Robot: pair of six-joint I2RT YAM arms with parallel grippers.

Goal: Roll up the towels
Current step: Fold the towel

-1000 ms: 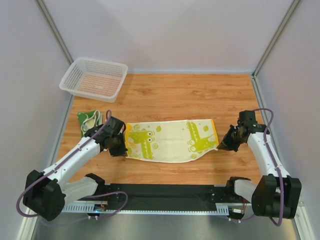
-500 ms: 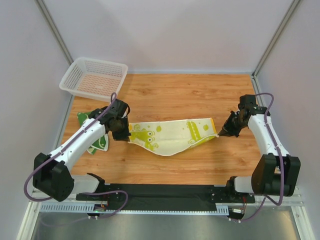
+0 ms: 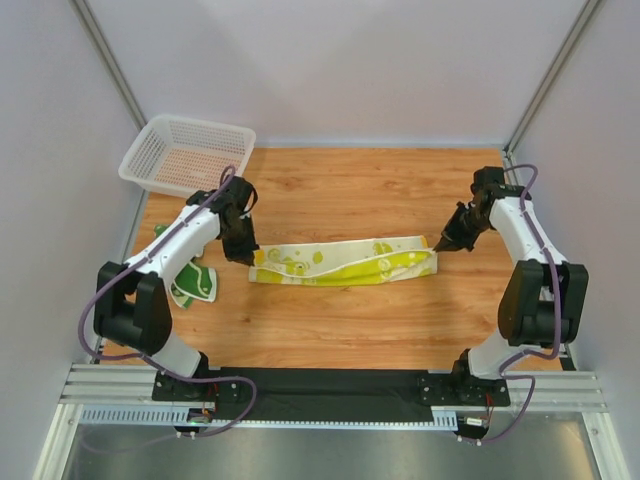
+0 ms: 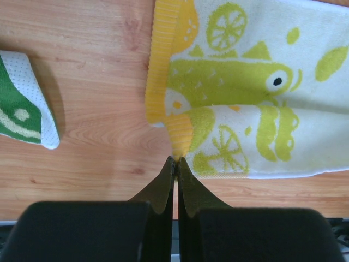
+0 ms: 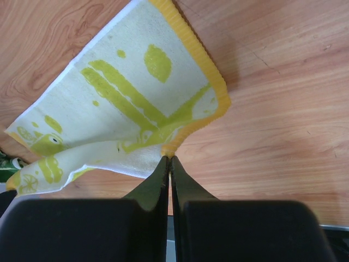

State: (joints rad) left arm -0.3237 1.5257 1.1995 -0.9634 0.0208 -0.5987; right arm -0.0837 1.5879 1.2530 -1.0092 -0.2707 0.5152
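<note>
A cream towel with yellow-green crocodile prints and a yellow border [image 3: 345, 264] lies across the middle of the table, folded lengthwise into a narrow strip. My left gripper [image 3: 250, 256] is shut on its left near corner [image 4: 178, 143]. My right gripper [image 3: 438, 247] is shut on its right near corner [image 5: 173, 147]. Both corners are carried over onto the far half of the towel. A second towel, green and white [image 3: 195, 282], lies bunched at the left under my left arm; its edge shows in the left wrist view [image 4: 24, 103].
A white plastic mesh basket [image 3: 187, 158] stands at the back left corner. Walls enclose the left, right and back of the wooden table [image 3: 370, 190]. A black strip runs along the near edge [image 3: 320, 385].
Both grippers have moved away from the bases, carrying the towel's near edge over toward the far edge. The flat towel is now a narrow folded strip.
</note>
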